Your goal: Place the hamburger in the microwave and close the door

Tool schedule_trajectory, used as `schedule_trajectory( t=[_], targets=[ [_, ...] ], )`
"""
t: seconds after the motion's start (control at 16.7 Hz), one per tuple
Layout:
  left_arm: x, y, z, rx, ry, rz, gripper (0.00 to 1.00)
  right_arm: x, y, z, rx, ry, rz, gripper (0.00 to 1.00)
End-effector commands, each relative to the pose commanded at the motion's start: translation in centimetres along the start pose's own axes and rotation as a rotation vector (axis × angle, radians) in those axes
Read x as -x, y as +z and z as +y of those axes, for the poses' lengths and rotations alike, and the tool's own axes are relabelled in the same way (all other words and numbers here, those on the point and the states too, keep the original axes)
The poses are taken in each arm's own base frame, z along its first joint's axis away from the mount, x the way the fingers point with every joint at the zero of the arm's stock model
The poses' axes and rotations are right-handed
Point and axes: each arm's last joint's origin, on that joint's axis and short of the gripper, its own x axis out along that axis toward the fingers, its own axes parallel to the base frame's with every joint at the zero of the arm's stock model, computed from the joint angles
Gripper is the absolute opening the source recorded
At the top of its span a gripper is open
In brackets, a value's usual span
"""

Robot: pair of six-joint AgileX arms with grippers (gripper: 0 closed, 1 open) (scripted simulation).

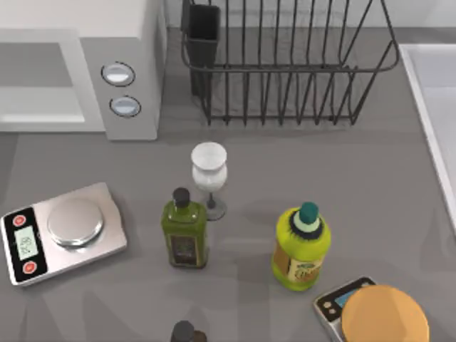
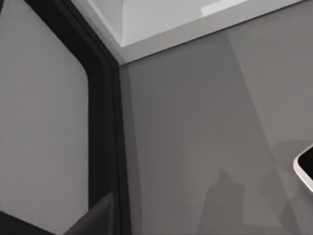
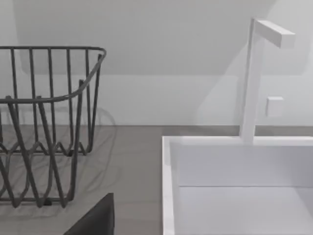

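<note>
Microwave (image 1: pixel 78 68) top-left on table, door open; left gripper beside it, finger state unclear.

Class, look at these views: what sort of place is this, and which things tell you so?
Most likely a kitchen counter, in simulation. The clues: a white microwave with two knobs, a black wire dish rack, and a white sink with a tap. Kitchen scales and bottles stand on the grey worktop too.
</note>
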Motion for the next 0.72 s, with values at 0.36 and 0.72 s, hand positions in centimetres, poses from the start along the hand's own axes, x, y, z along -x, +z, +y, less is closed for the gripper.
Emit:
schedule_trajectory(
  t=[0.36,0.72],
  targets=[
    [-3.4,1.0,4.3,-0.331,-0.236,0.467,1.00,0.0,0.0,0.0,0.000,0.000,0.000,1.00],
    [-7.2,-0.3,8.2,-0.508,-0.606,0.706,1.00,0.0,0.0,0.0,0.000,0.000,0.000,1.00]
  ],
)
